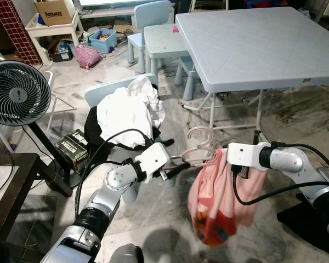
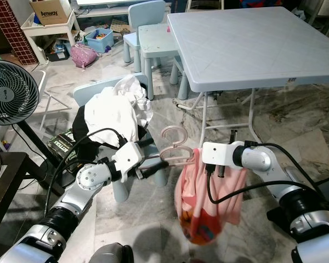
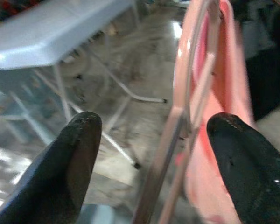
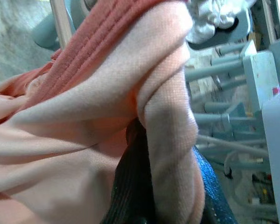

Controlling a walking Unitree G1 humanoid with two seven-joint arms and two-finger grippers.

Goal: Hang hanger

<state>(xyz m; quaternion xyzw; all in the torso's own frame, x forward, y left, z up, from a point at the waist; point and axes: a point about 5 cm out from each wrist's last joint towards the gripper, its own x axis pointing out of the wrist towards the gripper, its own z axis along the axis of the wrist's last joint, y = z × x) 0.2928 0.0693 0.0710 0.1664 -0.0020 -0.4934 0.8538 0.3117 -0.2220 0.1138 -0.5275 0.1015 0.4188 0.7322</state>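
Observation:
A pink plastic hanger (image 1: 200, 149) hangs in mid-air between my two arms, its hook up. A pink garment (image 1: 216, 211) with an orange print droops from it toward the floor. My left gripper (image 1: 174, 166) is at the hanger's left end. In the left wrist view its fingers (image 3: 79, 154) stand apart, with the hanger's bars (image 3: 184, 116) running between them, untouched. My right gripper (image 1: 223, 157) is at the hanger's right shoulder, shut on the garment. Pink cloth (image 4: 107, 107) wraps one black finger (image 4: 133, 186) in the right wrist view.
Just behind my left arm a small blue chair (image 1: 107, 90) holds a heap of white and black clothes (image 1: 129, 115). A standing fan (image 1: 16, 93) is at the left and a dark table (image 1: 11, 170) at the near left. A large grey folding table (image 1: 252, 44) stands behind.

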